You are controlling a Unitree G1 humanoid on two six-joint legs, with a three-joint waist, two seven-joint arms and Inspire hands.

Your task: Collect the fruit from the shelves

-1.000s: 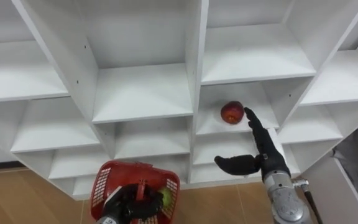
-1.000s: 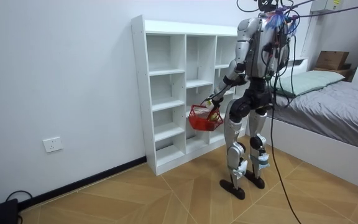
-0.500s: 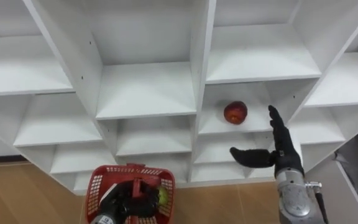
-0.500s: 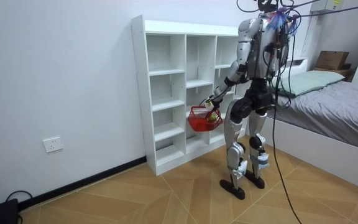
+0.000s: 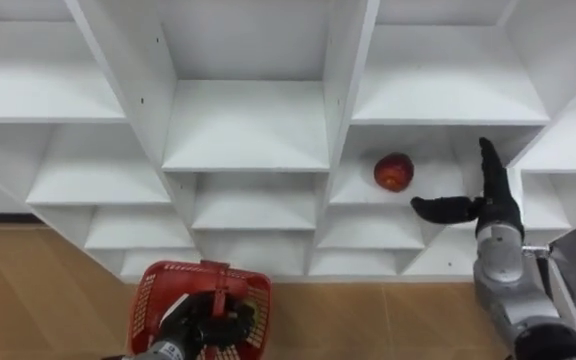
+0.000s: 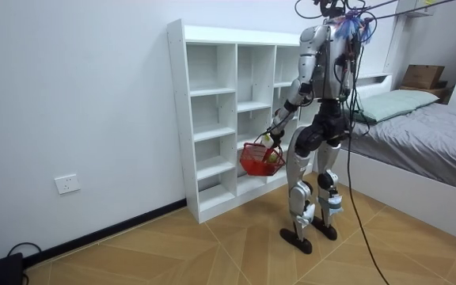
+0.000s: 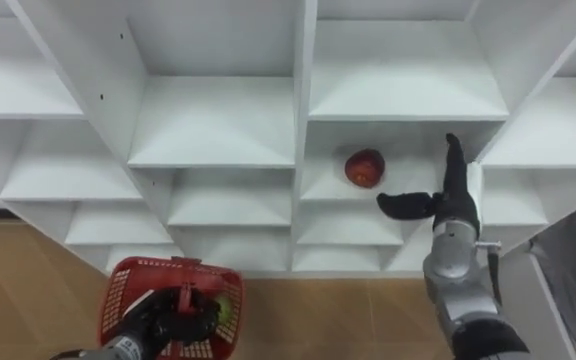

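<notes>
The red round apple (image 5: 394, 171) lies on a white closet shelf (image 5: 353, 188), right of centre, just left of the right robot hand (image 5: 494, 205). That hand is released, fingers straight, apart from the apple. At lower left, the left robot hand (image 5: 200, 325) grasps the red plastic basket (image 5: 156, 295) by its handle.

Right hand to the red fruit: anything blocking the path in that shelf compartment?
Nothing visible. The red fruit lies alone on its shelf board. The right hand is open just to its right at the compartment's front, thumb pointing toward it, with bare board between them.
</notes>
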